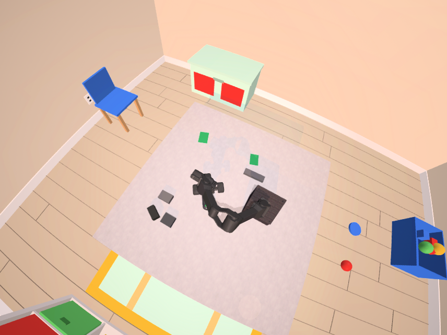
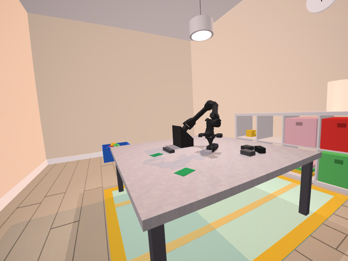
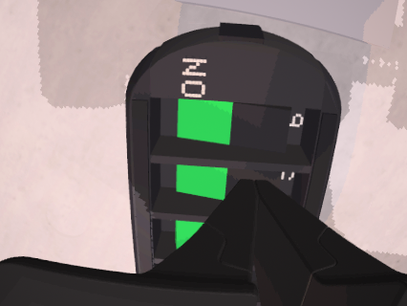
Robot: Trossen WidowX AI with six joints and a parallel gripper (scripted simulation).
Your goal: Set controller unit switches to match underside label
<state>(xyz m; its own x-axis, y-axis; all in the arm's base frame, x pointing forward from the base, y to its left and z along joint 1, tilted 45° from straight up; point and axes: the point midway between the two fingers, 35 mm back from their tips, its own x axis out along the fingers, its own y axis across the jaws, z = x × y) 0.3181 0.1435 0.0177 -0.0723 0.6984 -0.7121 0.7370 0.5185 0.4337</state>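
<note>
The dark grey controller unit [image 2: 214, 146] [image 3: 215, 72] sits on the bench under the arm, switches facing up; the arm hides most of it in the top view. In the wrist view, ON is printed at its far end, on the green side. The end switch [image 3: 204, 121], numbered 6, and the one before it [image 3: 202, 182] show green halves on the left and dark halves on the right. A third green half [image 3: 187, 231] is partly covered. I cannot tell which ends are down. The label is hidden. My gripper [image 3: 251, 193] is shut and empty, its tips over the dark side around the second switch.
A pale block [image 2: 205, 152] [image 3: 310, 13] lies beside the unit's far end. Three dark blocks [image 1: 166, 196] [image 1: 153, 212] [image 1: 168, 219] are grouped on one side. A long grey block [image 1: 254, 175] [image 2: 168, 150] lies near the arm's base. Two green cards [image 1: 203, 137] [image 1: 254, 159] lie flat.
</note>
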